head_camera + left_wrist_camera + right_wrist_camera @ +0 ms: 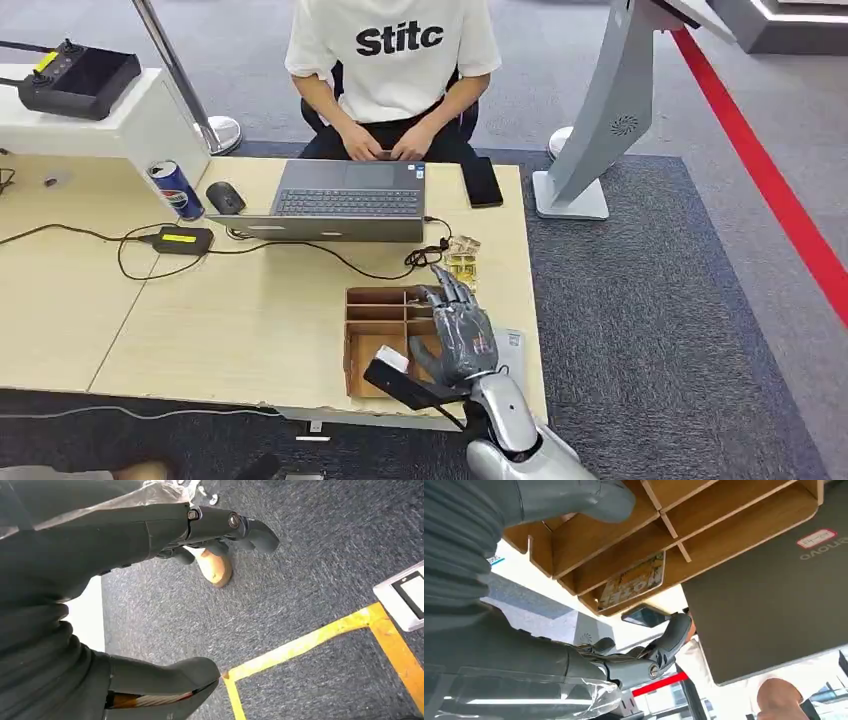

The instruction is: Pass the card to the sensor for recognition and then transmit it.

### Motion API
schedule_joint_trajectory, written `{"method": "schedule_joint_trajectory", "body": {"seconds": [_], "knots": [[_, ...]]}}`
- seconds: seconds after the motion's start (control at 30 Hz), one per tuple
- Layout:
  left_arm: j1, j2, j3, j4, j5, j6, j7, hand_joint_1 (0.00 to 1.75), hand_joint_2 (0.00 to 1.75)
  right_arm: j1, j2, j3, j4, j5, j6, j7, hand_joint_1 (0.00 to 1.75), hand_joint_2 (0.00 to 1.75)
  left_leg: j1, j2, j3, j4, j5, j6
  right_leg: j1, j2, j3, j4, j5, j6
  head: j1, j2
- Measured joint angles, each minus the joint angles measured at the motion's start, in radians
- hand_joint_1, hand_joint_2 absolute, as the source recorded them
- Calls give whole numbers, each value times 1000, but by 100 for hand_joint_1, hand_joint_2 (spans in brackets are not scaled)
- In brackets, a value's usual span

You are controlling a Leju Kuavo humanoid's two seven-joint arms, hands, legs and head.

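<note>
R hand [455, 325] over wooden organizer [372, 318] at desk [250, 310] front edge — fingers spread, holding nothing. Card [633, 580] stands upright in a slot — risk: fingers slip or hit dividers.

My right hand [455, 335] hangs over the wooden organizer [372, 322], whose dividers leave only narrow slots. Right behind it, a tangle of cable [428, 255] and the laptop [343, 202] block the way forward. The bare tabletop [200, 320] to the left is wide open.
</note>
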Motion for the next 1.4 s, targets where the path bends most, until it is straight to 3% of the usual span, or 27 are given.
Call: {"method": "schedule_joint_trajectory", "body": {"seconds": [0.4, 1.4], "knots": [[-1, 0, 0, 0, -11, -3, 3, 0, 175, -31, 24, 0, 34, -15, -8, -26, 58, 175, 0, 0, 0, 0, 0, 0, 0, 0, 0, 0, 0, 0, 0, 0], [-2, 0, 0, 0, -11, -8, 2, 0, 175, -33, 24, -2, 77, -23, -23, -31, 51, 175, 0, 0, 0, 0, 0, 0, 0, 0, 0, 0, 0, 0, 0, 0]]}}
